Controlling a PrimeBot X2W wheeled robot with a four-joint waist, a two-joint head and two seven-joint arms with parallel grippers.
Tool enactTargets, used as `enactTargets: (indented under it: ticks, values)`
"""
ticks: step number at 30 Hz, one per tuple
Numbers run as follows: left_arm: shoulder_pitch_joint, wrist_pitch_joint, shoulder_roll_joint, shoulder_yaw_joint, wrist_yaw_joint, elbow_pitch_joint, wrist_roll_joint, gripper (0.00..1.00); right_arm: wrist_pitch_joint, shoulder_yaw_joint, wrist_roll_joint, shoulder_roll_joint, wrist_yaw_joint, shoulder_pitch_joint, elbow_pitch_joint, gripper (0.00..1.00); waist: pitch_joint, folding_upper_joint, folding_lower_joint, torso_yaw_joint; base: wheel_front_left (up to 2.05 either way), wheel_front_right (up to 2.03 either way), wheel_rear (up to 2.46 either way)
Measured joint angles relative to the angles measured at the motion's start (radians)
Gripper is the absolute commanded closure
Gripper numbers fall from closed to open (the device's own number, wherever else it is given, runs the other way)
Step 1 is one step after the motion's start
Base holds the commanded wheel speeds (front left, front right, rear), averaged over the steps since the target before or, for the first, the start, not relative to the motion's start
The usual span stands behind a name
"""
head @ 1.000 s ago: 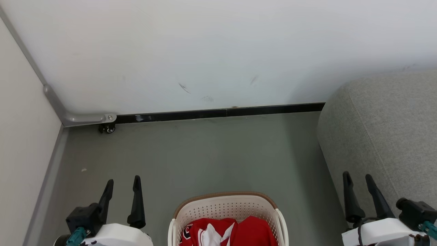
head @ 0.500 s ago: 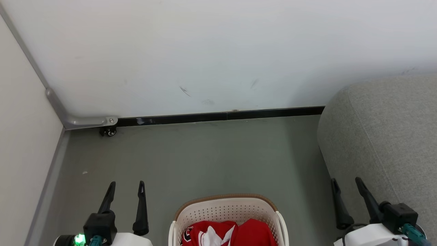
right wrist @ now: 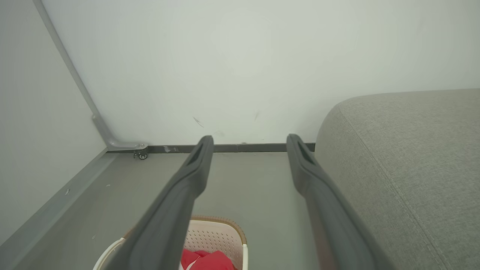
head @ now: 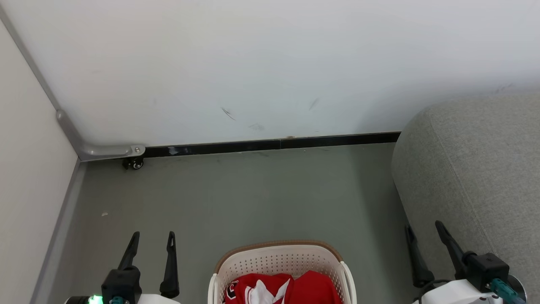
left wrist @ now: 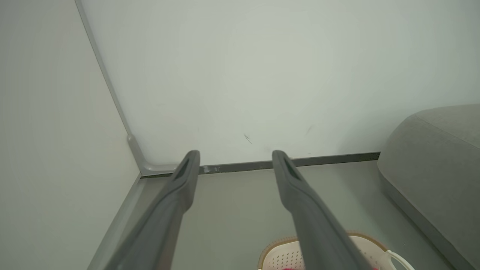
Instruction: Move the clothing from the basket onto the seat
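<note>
Red jerseys: crumpled with white trim, lying in the basket at 6 o'clock of the head view; none on the sofa yet.
Risk: a jaw tip may snag a perforation or the rim and drag the light basket along. A shallow pinch may slip off the limp cloth.
Laundry basket: cream perforated plastic, rounded, brown rim; stands on the grey floor.
Sofa: grey woven upholstery, rounded edge, seamed; at 3 o'clock.
Left gripper: 7 o'clock, jaws apart, empty.
Right gripper: 5 o'clock, jaws apart, empty, close to the sofa's flank.
</note>
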Motion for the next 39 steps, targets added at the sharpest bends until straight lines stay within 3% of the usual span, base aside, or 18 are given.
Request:
enactTargets:
  ticks: [39]
  values:
    - [-0.002,0.0,-0.013,0.021,0.0,0.021,-0.005,0.0,-0.007,0.001,0.01,0.0,0.0,-0.002,0.013,0.0,0.011,0.0,-0.0002,-0.002,0.0,0.0,0.0]
